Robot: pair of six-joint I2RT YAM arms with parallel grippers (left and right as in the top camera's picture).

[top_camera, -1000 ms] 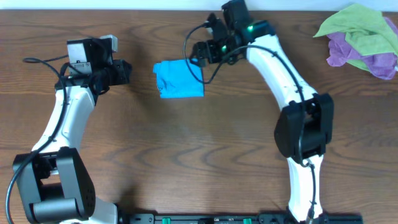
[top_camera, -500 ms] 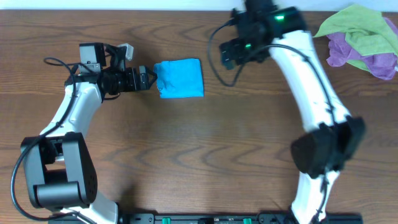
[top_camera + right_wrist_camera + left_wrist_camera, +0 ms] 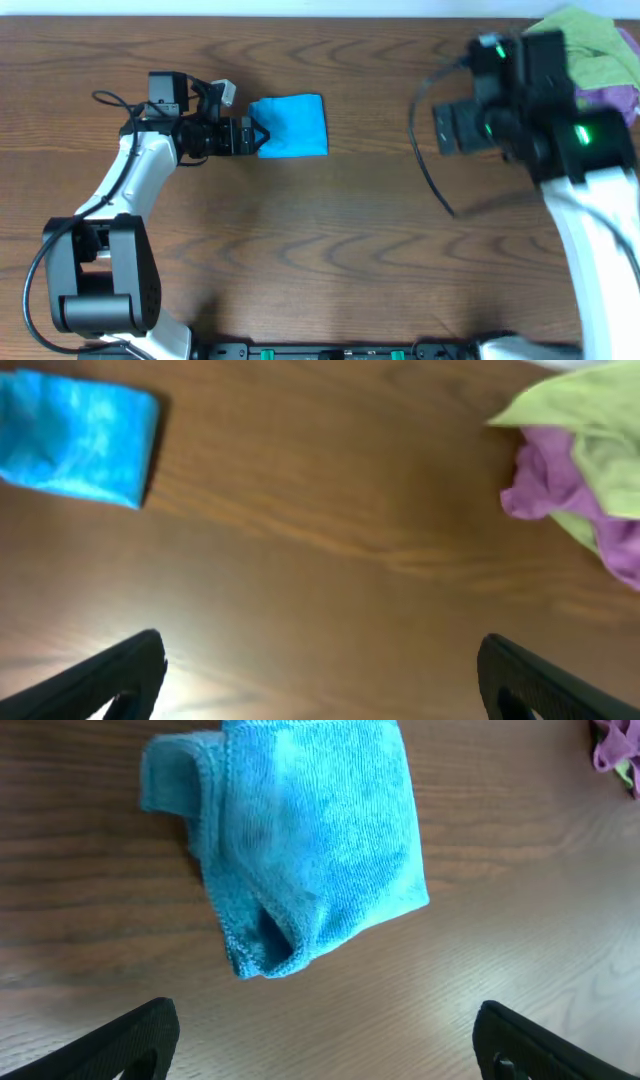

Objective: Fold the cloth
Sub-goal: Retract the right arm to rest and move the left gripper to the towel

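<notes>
From overhead, the folded blue cloth (image 3: 292,125) lay toward the table's (image 3: 330,250) far side, left of centre. The left gripper (image 3: 254,136) sat just beside its left edge. The right arm (image 3: 570,150) stood well apart, with bare wood between.

In the left wrist view, the fingers (image 3: 135,1040) were spread wide and held nothing. The cloth lay just ahead of them, a loose flap jutting past one side edge.

In the right wrist view, the right gripper (image 3: 320,695) gaped empty over open wood, with the cloth off to the left and a green and purple pile (image 3: 585,455) to the right.
</notes>
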